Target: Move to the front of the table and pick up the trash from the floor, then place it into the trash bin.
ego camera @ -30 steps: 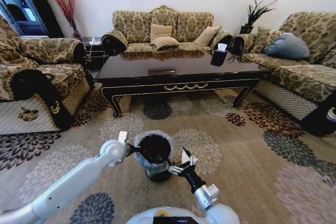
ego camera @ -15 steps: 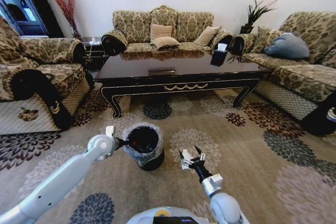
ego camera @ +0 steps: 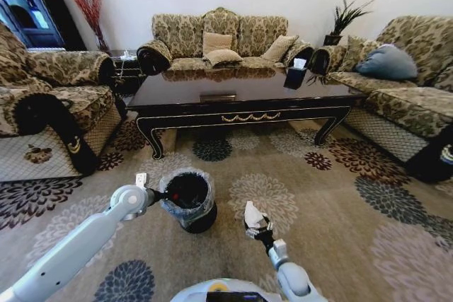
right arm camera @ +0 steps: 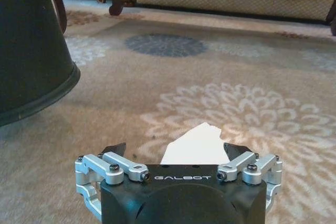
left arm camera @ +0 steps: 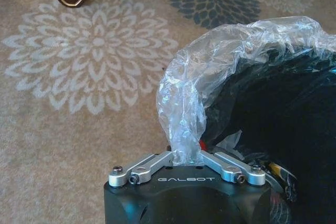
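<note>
The black trash bin [ego camera: 187, 201] with its clear liner [left arm camera: 210, 61] is on the carpet before the dark table [ego camera: 241, 88]. My left gripper [ego camera: 158, 194] is shut on the bin's rim, pinching the liner [left arm camera: 184, 153]. To the bin's right, my right gripper [ego camera: 255, 223] hangs low over the floor [ego camera: 333, 203] and stands open. A piece of white trash [ego camera: 251, 211] lies between its fingers [right arm camera: 114, 149], seen up close as a white scrap [right arm camera: 197, 144] on the carpet. The bin's dark wall [right arm camera: 29, 56] stands close beside that gripper.
Patterned sofas [ego camera: 219, 40] ring the table on three sides. A black tissue box [ego camera: 296, 76] sits on the tabletop's right end. A carved table leg [ego camera: 152, 139] stands beyond the bin. Open carpet stretches to the right.
My left arm has carried the bin left and away from me. My right gripper has swung right and dropped down around the white trash.
</note>
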